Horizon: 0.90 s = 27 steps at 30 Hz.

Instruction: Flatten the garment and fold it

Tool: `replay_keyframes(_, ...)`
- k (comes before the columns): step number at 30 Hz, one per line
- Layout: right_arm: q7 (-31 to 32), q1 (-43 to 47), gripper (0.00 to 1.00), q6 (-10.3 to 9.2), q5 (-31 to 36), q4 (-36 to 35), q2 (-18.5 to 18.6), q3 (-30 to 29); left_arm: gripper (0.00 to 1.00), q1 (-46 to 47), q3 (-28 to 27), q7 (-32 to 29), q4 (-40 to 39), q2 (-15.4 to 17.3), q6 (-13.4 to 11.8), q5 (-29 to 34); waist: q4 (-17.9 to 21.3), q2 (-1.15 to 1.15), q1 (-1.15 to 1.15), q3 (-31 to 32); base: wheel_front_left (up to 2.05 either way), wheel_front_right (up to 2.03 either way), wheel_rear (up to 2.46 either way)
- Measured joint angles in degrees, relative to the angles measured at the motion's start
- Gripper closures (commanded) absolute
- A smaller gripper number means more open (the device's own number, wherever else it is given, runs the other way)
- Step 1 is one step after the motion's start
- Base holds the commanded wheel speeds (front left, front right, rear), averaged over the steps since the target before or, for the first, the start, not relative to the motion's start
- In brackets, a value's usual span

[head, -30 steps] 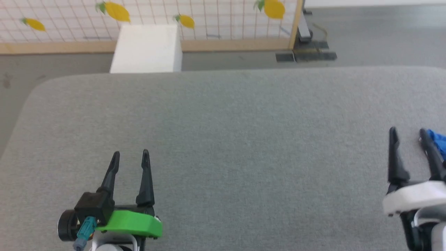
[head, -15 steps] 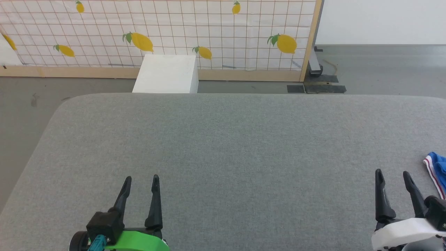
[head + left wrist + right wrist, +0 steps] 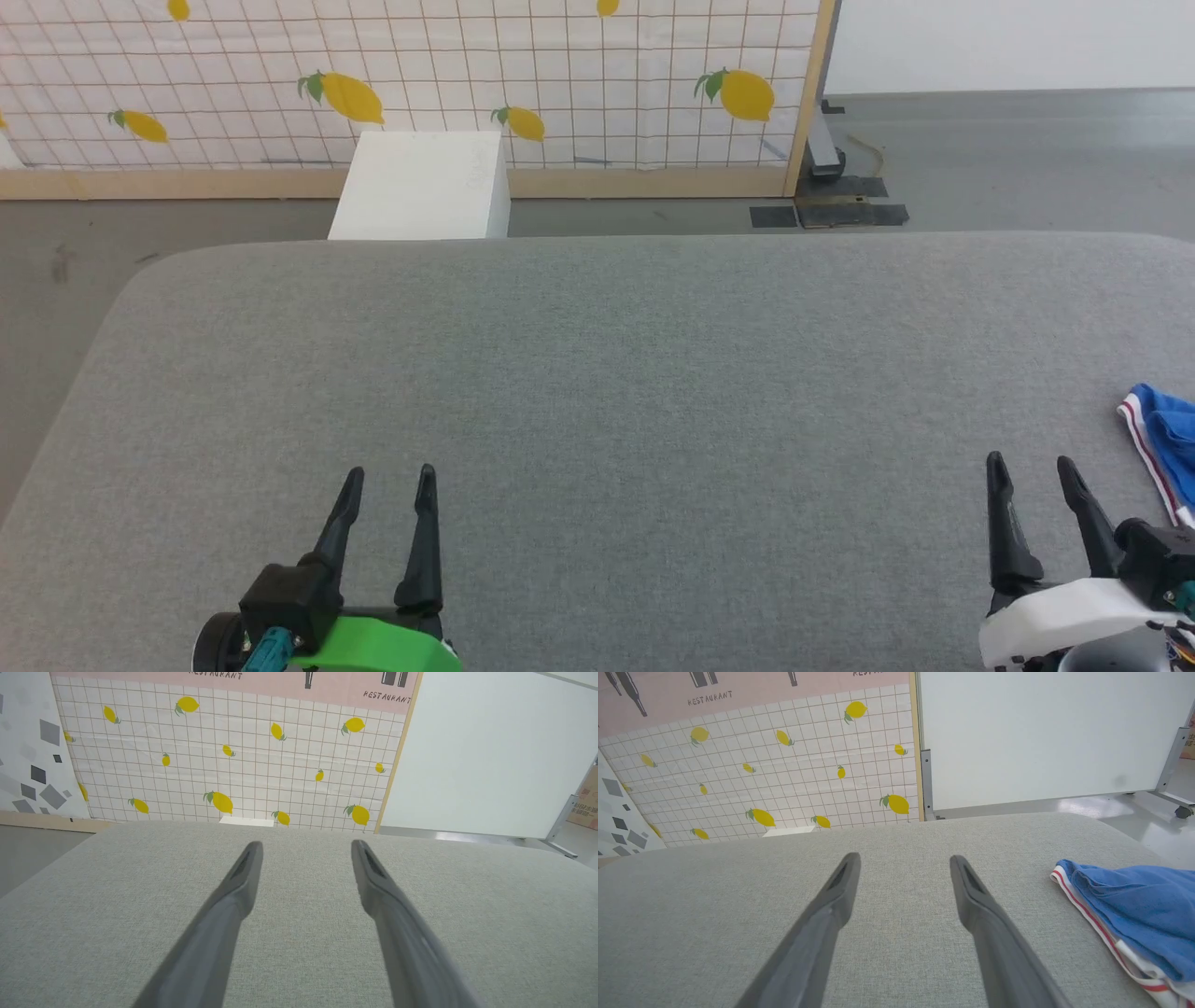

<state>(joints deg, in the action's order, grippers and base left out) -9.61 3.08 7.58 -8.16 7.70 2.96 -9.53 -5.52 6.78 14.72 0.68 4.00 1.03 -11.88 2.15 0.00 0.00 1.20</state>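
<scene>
My head has tipped up in the last second, so the whole view has shifted. I judge that the shirt itself has not moved. Its striped edge now shows plainly at the right border of the grey table. No flattening has begun. My left jaws and right jaws both stand wide and empty. The shirt lies bunched near my right jaws, on their right and not touching, and well apart from the left jaws.

Looks like a mock-up robot test studio: lemon-print backdrop, RESTAURANT banner, wheeled white partition, grey padded table.
</scene>
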Motion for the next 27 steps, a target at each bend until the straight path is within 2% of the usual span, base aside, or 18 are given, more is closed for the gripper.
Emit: replay_keyframes(27, 1.6, 0.1, 1.00, 0.00, 1.1, -1.1, 0.0, 1.5, 1.00, 0.2, -0.9, -2.6, 0.0, 0.0, 0.0, 1.6, -0.4, 0.00, 0.00, -0.2, 0.00, 0.00, 0.00)
